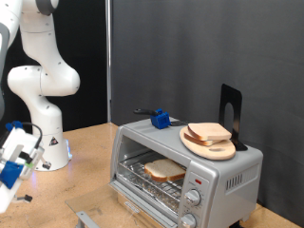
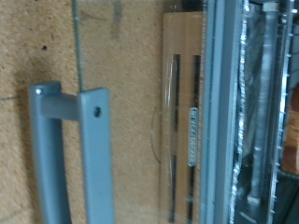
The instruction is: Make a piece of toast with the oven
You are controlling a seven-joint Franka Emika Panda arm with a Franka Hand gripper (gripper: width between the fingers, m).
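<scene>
**Status of work.** One toast (image 1: 164, 171) lies flat on the wire rack (image 1: 152, 179) inside the oven (image 1: 185, 176), so loading appears done. The glass door (image 2: 131, 56) is open, folded down in front of the oven at the exterior view's bottom. Its grey handle (image 2: 65, 154) fills the near field of the wrist view, with cork desk (image 2: 28, 47) visible behind the pane. Closing the door and setting the knobs (image 1: 194, 198) appear to remain. A red light (image 1: 198, 180) shows on the front panel; whether heating is on cannot be judged.

**Other bread.** Spare slices (image 1: 210, 134) sit on a round wooden plate (image 1: 207, 144) on the oven roof, beside a blue object (image 1: 160, 120) and a black stand (image 1: 231, 114).

**Pincer.** Fingertips show in the exterior view only, at the lower left. It is fully open and empty. The white arm (image 1: 38, 76) stands at the exterior view's left. A blue-and-white assembly (image 1: 19, 152), probably the hand, is low at the left edge, well apart from the oven.

**Edges and clearance.**
- The lowered door projects forward from the oven mouth; its handle forms the outermost edge.
- Open desk (image 1: 85, 166) lies between the arm base and the oven.
- The dark backdrop stands close behind the oven.
</scene>
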